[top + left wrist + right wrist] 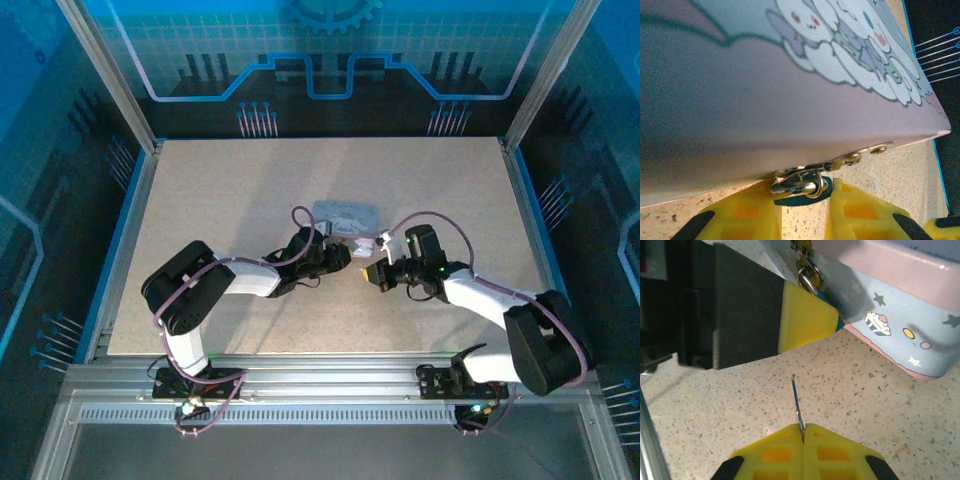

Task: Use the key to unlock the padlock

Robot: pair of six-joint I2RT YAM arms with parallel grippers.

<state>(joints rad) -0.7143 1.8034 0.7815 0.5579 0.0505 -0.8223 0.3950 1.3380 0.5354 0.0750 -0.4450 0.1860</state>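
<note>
Holding the key (796, 401) clamped with its blade pointing left, the right end effector (802, 432) faces the padlock (801, 196), near and slightly farther, clamped in the left end effector (802, 215) against the tin (790, 90).

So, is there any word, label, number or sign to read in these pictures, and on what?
None can be read.
The tin box carries only drawings: cartoon animals, stars and a cupcake.
The padlock and the key show no lettering.
</note>
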